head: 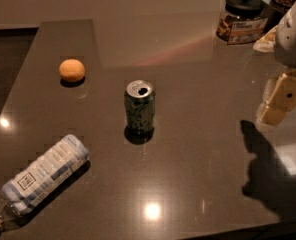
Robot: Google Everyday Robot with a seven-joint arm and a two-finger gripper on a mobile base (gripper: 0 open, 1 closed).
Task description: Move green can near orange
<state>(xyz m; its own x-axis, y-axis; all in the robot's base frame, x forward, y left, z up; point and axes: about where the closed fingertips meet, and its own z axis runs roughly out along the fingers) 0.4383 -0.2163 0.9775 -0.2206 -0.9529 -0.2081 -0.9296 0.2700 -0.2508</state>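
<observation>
Work seemed unstarted: the green can (139, 105) stood upright on the desk (198, 154), well apart from the orange (72, 70), my pincer (282, 100) off right, wide open.

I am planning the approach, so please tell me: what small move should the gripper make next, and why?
Probably move the gripper leftward in the view, toward the green can. It hangs at the right edge, holding nothing, apart from the upright can, which stands well away from the orange.
</observation>
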